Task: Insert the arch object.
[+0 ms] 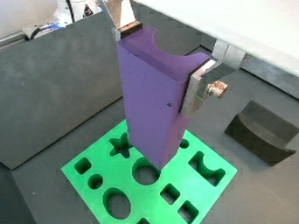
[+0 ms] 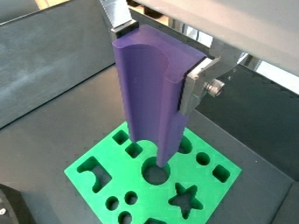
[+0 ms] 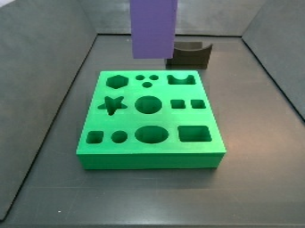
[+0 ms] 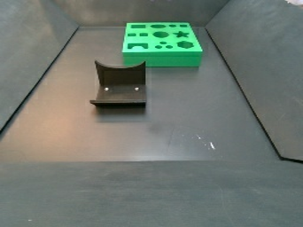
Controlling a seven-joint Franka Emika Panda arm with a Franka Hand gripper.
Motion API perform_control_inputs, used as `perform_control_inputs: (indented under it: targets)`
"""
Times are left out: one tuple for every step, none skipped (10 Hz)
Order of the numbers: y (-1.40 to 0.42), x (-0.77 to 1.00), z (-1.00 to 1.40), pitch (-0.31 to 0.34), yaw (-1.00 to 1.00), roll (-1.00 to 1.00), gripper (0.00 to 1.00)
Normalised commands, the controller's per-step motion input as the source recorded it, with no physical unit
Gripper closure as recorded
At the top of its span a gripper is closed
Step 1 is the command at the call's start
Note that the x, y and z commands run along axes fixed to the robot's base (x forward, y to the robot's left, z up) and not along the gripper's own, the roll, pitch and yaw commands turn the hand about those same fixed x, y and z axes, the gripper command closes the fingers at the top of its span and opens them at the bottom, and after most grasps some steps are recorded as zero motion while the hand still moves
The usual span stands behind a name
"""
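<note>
**While my jaws hold the purple piece, a dark holder waits beside the board**

Because my gripper point(image 1: 162, 66) is above the green board point(image 3: 202, 151) and closed on a tall purple block point(image 1: 152, 96), it already holds the arch. A dark holder stands on the dark floor, apart from the board, toward the board's far edge in a side view point(image 3: 191, 53). I judge I must travel sideways to the arch-shaped hole.

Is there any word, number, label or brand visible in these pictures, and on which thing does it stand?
None can be read.
The gripper, above the green board, is shut on the purple prism: no marking.
The green board: only cut-out shapes.
The dark holder on the floor: no print.
</note>
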Motion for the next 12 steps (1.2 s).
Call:
perform_control_inputs:
  targets:
    - [0.00,0.02,0.00,0.000,0.00,0.00,1.00]
    - [0.07,0.09,-0.36,0.000,0.00,0.11,1.00]
    - [0.23,0.44,-0.52,0.010,0.06,0.09,1.00]
    - [0.34,0.66,-0.58,0.044,0.08,0.04,1.00]
    - [0.36,0.59,-0.59,0.011,0.06,0.04,1.00]
    - [0.38,0.42,-0.60,0.000,0.02,0.06,1.00]
    - [0.44,0.47,-0.60,0.000,0.01,0.06,1.00]
    - [0.39,0.45,-0.52,0.000,0.03,0.09,1.00]
    - [0.35,0.47,-0.40,0.034,0.00,0.11,1.00]
    - [0.35,0.42,-0.34,0.056,0.00,0.10,1.00]
    - [0.33,0.31,-0.33,0.047,-0.01,0.06,1.00]
    - [0.31,0.22,-0.34,0.030,-0.10,0.02,1.00]
